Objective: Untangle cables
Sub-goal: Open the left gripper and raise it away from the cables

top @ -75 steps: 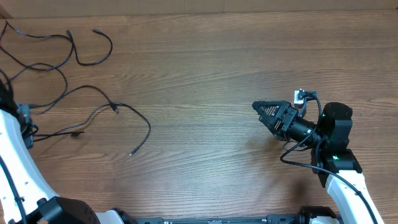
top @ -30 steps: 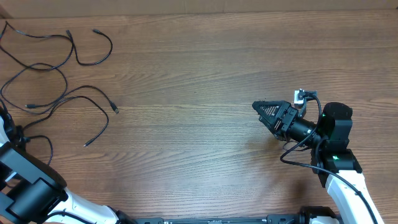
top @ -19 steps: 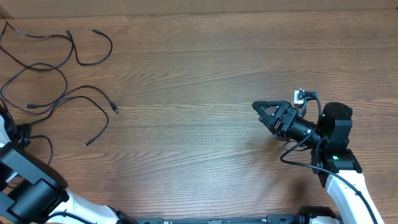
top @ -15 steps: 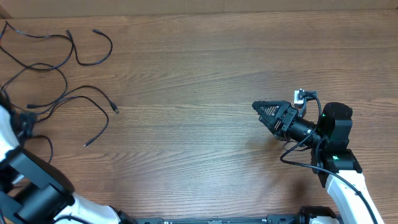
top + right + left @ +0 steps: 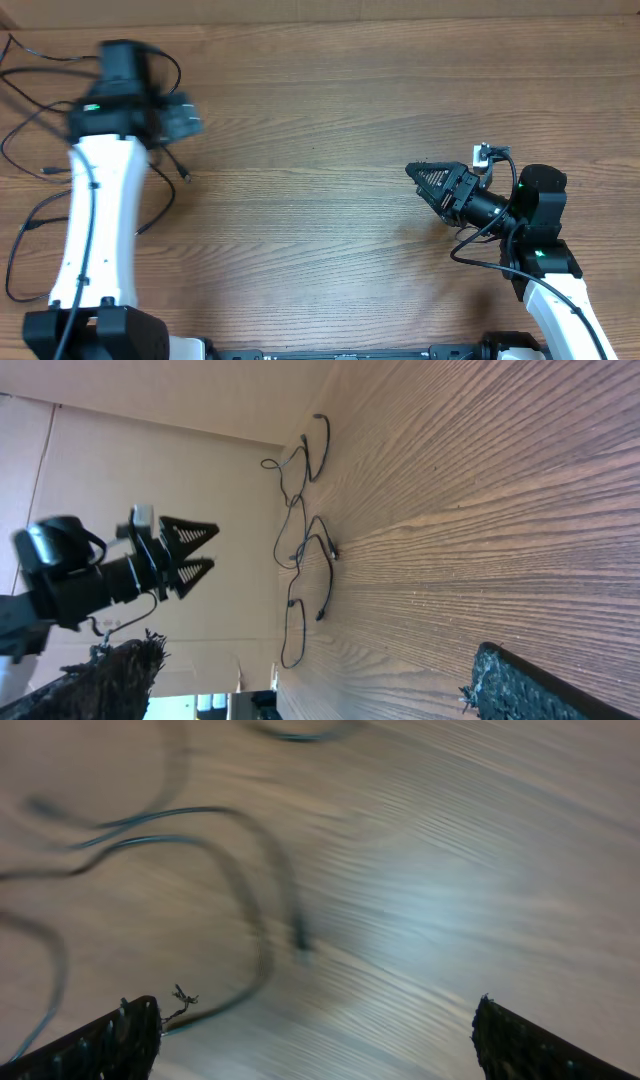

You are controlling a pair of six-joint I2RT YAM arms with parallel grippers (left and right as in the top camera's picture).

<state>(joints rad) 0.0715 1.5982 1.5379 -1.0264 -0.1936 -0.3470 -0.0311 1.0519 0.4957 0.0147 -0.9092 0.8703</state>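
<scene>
- In the upper left and left edge of the overhead frame, the cables (image 5: 47, 172) are lying loose on the wooden surface (image 5: 330, 90) as several thin black cords, spread in open loops rather than bunched in one knot.
- One strand is trailing down the lower left of that frame, beside the white left arm (image 5: 95, 220).
- In the left wrist view the cables (image 5: 262, 910) are showing blurred across the upper left, curving over the wood, with one dark end sitting near the middle of the frame.
- The left fingers (image 5: 120, 1040) are standing wide apart at the bottom corners of that view, holding nothing and hanging above the cords without touching them.
- From overhead the left fingers (image 5: 190, 120) are appearing smeared in the upper left, over the right side of the cable spread.
- The right wrist view is catching the cables (image 5: 305, 530) far off at the upper middle, and the left fingers (image 5: 190, 528) parted in the air at left.
- The right fingers (image 5: 425, 180) are pointing left at the right-middle of the overhead frame, well apart from the cables.
- In their own view the right fingers (image 5: 530, 690) are spread wide with nothing held between them.
</scene>
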